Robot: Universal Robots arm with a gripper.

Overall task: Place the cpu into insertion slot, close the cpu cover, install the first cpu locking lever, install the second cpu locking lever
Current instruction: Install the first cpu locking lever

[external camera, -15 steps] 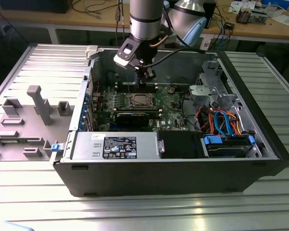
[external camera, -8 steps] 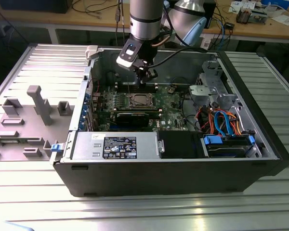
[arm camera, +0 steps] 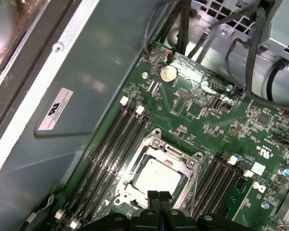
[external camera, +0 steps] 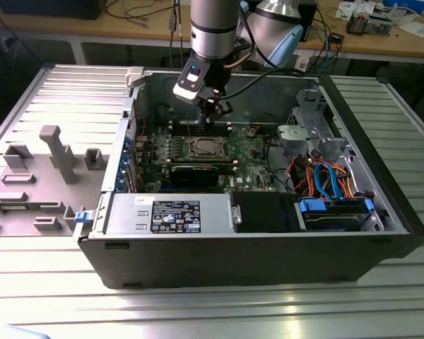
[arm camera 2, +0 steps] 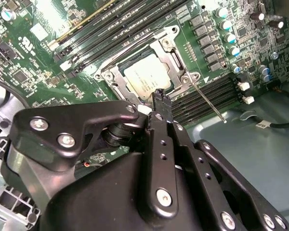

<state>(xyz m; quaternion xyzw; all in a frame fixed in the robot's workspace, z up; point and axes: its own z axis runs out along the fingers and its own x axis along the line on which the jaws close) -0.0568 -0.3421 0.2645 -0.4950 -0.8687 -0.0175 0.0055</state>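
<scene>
Your ribbed metal table carries an open computer case, which holds the green board, a power supply and a cabled drive bay. The cpu sits in the insertion slot, and the cpu cover appears to lie flat around it. Your pincer hangs just above the slot's edge, fingers pressed together and gripping nothing. I judge you're at the lever step: one thin locking lever juts free, and it calls for a fine, steady push.

Soft overhead light glares on the ribbed table and bleaches one corner of the green circuit board.
</scene>
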